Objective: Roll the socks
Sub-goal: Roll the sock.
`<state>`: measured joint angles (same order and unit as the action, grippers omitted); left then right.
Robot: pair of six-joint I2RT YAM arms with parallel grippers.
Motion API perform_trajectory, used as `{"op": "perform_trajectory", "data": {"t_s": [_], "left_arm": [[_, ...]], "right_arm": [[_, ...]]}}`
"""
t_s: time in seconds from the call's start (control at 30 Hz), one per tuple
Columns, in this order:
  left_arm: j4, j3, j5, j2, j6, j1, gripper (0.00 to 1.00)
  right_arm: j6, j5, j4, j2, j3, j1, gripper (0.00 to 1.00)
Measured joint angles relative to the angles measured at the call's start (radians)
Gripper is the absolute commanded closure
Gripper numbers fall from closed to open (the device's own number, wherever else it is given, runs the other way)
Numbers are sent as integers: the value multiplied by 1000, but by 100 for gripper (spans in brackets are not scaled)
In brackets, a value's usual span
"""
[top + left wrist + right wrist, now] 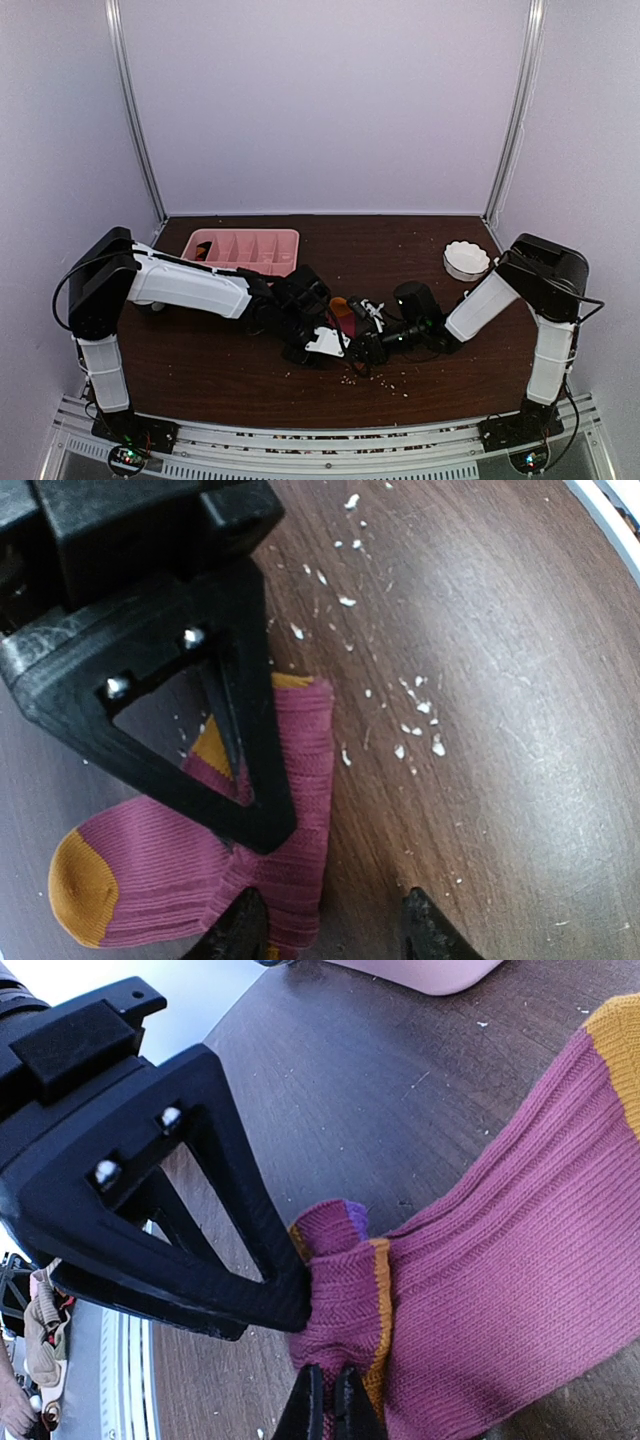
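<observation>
The socks [345,313] lie at the table's middle between both grippers. In the left wrist view a dark red ribbed sock [170,865] with an orange toe lies flat. My left gripper [335,932] is open, one fingertip [240,928] over the sock's edge, the other on bare wood. In the right wrist view the sock [520,1260] has a bunched end with orange and purple bands. My right gripper [330,1407] is shut on that bunched end. Each wrist view shows the other gripper's black triangular finger pressed against the sock.
A pink tray [245,250] stands at the back left, its corner also in the right wrist view [430,972]. A white bowl [466,260] sits at the back right. White crumbs [415,715] are scattered over the dark wooden table.
</observation>
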<state>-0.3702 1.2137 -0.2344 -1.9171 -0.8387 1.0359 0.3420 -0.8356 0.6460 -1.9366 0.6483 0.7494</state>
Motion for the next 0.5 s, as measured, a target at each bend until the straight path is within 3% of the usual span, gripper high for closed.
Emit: {"op": "perform_trajectory", "data": {"t_s": [0.5], "left_arm": [[39, 3, 38, -29, -1, 0, 58]], "right_arm": [[15, -15, 19, -10, 0, -4, 100]]}}
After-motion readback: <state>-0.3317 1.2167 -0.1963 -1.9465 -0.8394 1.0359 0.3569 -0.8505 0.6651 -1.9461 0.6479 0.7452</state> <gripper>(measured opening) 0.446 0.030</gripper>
